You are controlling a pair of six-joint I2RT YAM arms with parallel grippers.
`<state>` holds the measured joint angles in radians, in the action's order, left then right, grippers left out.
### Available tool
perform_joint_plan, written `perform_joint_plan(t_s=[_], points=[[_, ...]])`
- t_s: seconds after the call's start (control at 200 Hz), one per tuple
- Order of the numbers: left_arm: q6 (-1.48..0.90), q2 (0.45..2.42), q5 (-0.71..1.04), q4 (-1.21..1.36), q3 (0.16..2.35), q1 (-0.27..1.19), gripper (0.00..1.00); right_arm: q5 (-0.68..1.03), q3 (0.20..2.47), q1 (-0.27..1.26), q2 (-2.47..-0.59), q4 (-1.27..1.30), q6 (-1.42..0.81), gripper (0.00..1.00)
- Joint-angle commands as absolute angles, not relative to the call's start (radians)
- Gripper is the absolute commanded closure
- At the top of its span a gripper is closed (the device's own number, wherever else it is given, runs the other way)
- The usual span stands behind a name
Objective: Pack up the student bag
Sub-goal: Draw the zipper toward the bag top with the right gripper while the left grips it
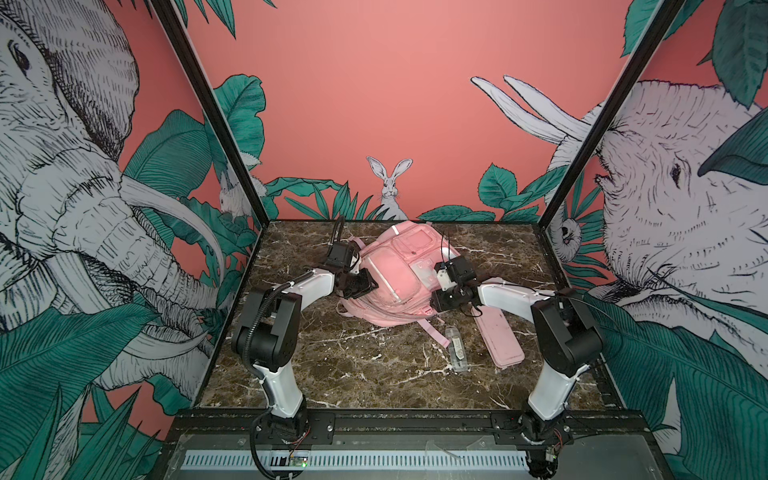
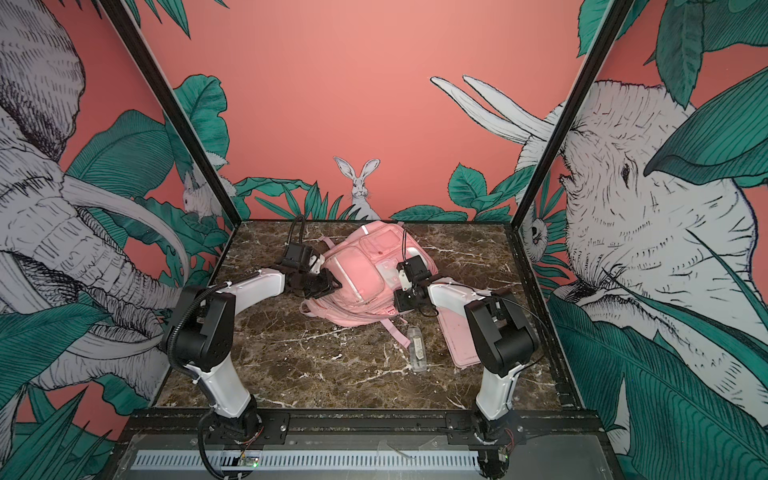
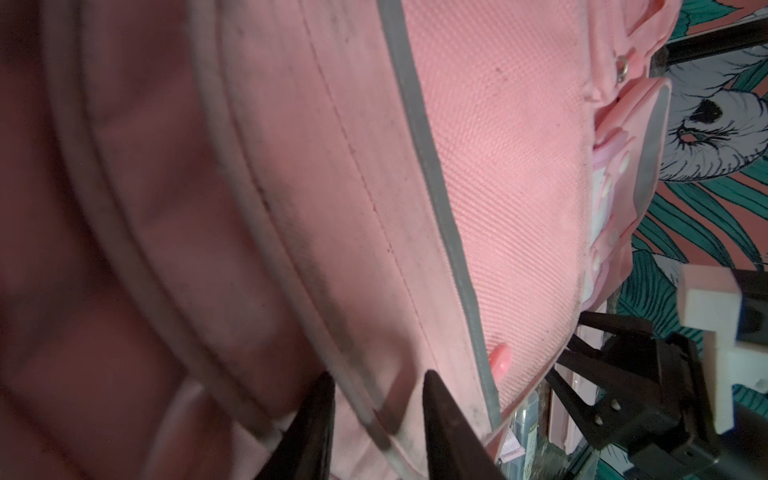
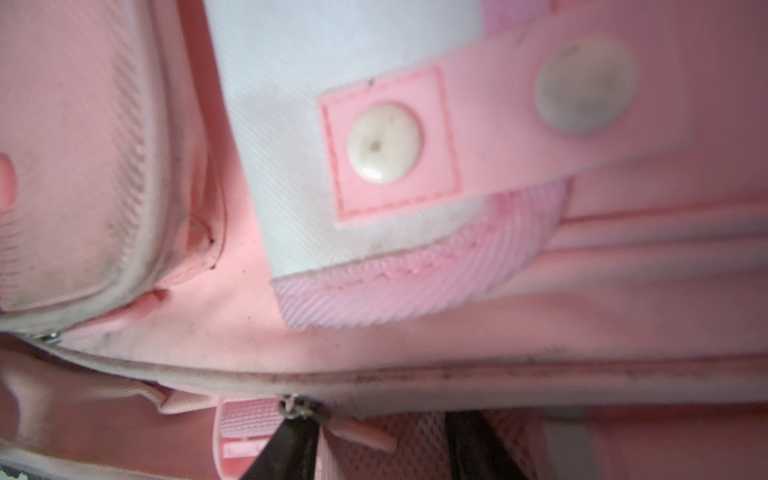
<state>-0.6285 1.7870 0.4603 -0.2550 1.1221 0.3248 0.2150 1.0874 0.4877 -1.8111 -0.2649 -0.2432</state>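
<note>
Top views: the bag (image 1: 390, 266) lies front-up on the table (image 1: 353, 374), with one arm at each side; both top views show this. A pencil case (image 1: 498, 340) and a clear container (image 1: 456, 349) lie outside the bag, just beside its strap end on the right arm's side. I judge these two not yet packed.

Left wrist view: the left gripper (image 3: 378, 374) stands partly open astride a piped seam (image 3: 376, 411) at the bag's edge, near the silver strip (image 3: 441, 208). Fabric fills the gap, but I cannot tell whether the jaws pinch it.

Right wrist view: the right gripper (image 4: 378, 415) stands open at the bag's zip. The pink pull (image 4: 357, 434) lies between the jaws with room to spare, and I see nothing held.

Hazards, as I judge them:
(a) The pull is small and lies slack, so closing jaws may slide off it or take the mesh (image 4: 415, 436) behind it instead.
(b) The bag is soft. If the left hold is weak, a tug on the zip may drag the whole bag instead of opening it.
(c) A dragged bag could push the pencil case and clear container away from the bag, or ride over them.
(d) Both wrists work close together over the bag, so a wide swing of either could strike the other.
</note>
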Motion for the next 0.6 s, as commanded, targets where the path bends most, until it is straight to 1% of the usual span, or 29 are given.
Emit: perform_joint_plan(t_s=[0.0, 0.12, 0.24, 0.425, 0.595], points=[[-0.63, 1.791, 0.465, -0.244, 1.102, 0.33, 0.65, 0.238, 1.086, 0.485, -1.853, -0.24, -0.249, 0.63], [-0.63, 1.795, 0.465, -0.244, 1.102, 0.328, 0.68, 0.243, 1.074, 0.485, -1.843, -0.234, -0.251, 0.77], [-0.631, 1.799, 0.462, -0.248, 1.108, 0.328, 0.73, 0.243, 1.047, 0.485, -1.804, -0.235, -0.249, 0.86], [-0.636, 1.796, 0.451, -0.25, 1.109, 0.327, 0.85, 0.256, 1.005, 0.486, -1.724, -0.241, -0.245, 0.92], [-0.653, 1.799, 0.449, -0.236, 1.101, 0.327, 0.92, 0.261, 0.985, 0.491, -1.664, -0.262, -0.244, 0.95]])
